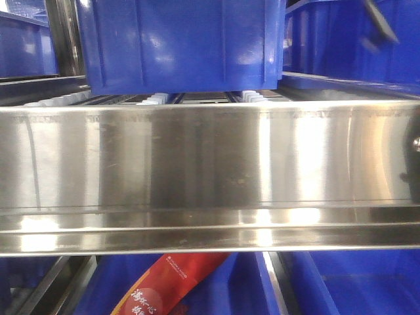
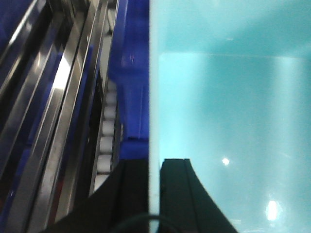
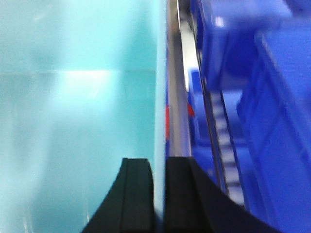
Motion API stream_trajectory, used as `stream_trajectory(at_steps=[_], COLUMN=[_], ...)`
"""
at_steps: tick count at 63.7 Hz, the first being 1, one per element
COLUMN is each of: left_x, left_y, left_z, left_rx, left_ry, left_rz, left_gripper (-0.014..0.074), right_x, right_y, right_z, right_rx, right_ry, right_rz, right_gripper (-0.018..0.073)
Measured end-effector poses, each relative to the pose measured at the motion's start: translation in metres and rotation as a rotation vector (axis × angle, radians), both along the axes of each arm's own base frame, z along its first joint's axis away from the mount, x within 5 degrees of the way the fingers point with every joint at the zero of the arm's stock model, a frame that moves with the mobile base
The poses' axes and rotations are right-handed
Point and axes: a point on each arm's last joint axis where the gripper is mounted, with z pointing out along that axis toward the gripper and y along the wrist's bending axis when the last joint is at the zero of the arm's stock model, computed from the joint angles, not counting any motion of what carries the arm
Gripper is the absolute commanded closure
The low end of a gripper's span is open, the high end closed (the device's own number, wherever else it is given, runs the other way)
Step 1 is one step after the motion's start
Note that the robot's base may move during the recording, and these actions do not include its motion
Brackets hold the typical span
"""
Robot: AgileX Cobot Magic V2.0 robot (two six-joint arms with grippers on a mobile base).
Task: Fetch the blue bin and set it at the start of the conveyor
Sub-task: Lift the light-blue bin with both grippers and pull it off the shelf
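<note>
The pale aqua blue bin (image 2: 228, 107) fills the right of the left wrist view, seen from above into its empty inside. My left gripper (image 2: 154, 167) is shut on its left wall, one black finger inside and one outside the thin rim. In the right wrist view the same blue bin (image 3: 73, 121) fills the left side, and my right gripper (image 3: 159, 165) is shut on its right wall in the same way. The bin does not show in the front view. The conveyor start is out of view.
A shiny stainless-steel rail (image 1: 210, 177) spans the front view close up. Behind it a dark royal-blue crate (image 1: 180, 42) sits on white rollers (image 1: 154, 100), with more crates at both sides. A red packet (image 1: 174, 282) lies below. Steel rails (image 2: 53, 121) and dark blue crates (image 3: 262, 97) flank the bin.
</note>
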Motion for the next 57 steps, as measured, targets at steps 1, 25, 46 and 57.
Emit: stream_trajectory(at_steps=[1,25,46,57], left_x=[-0.0002,-0.0018,-0.0014,-0.0015], left_y=[0.0003,-0.0004,-0.0006,-0.0008], left_z=[0.0008,0.0033,0.0038,0.0038], left_rx=[0.002,-0.001,0.032,0.033], left_ry=[-0.003,-0.008,-0.016,-0.015], left_rz=[0.0,-0.005,-0.031,-0.033], left_gripper=[0.0708,0.0708,0.0708,0.0708], right_x=[-0.0009,-0.0021,-0.0021,-0.0021], right_y=[-0.0005,-0.0019,-0.002,-0.0022], right_z=[0.0011,0.0028,0.0029,0.0029], right_rx=[0.001,-0.011,-0.085,-0.104], right_ry=[-0.002,-0.003,-0.008,-0.009], right_rz=[-0.001,-0.009,0.041,0.052], right_gripper=[0.0724,0.0724,0.0724,0.0724])
